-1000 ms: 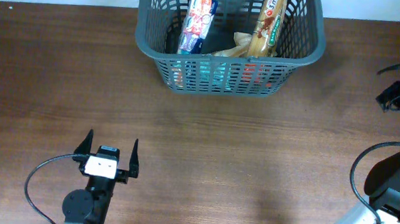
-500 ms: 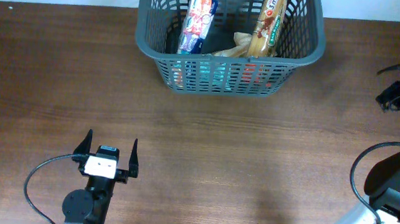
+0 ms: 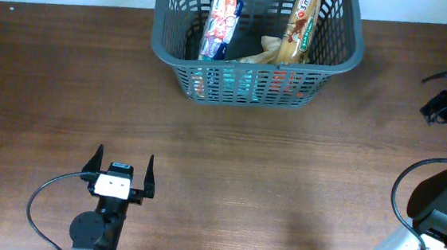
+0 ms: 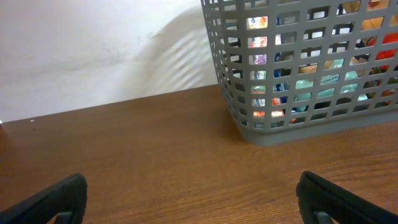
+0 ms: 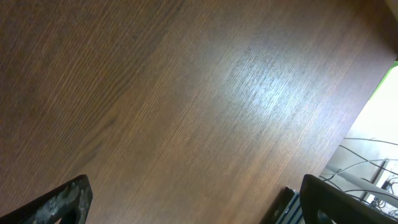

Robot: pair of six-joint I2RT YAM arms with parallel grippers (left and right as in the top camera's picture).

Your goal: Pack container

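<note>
The dark grey lattice basket (image 3: 171, 53) stands at the far middle of the table. It holds a blue, white and red packet (image 3: 222, 25), a long brown and gold snack packet (image 3: 302, 23) and a beige item (image 3: 265, 50). My left gripper (image 3: 124, 159) is open and empty near the front left, far from the basket. In the left wrist view its jaws (image 4: 193, 196) stand wide apart, with the basket (image 4: 249, 124) ahead at the right. My right gripper (image 5: 196, 196) is open and empty over bare wood at the table's right edge (image 3: 445, 106).
Teal and red packaging shows through the basket's front slots (image 3: 231, 82). A black, ribbed thing shows by my right finger. The table's right edge, with cables (image 5: 367, 171) beyond it, is close to the right gripper. A white wall stands behind the basket.
</note>
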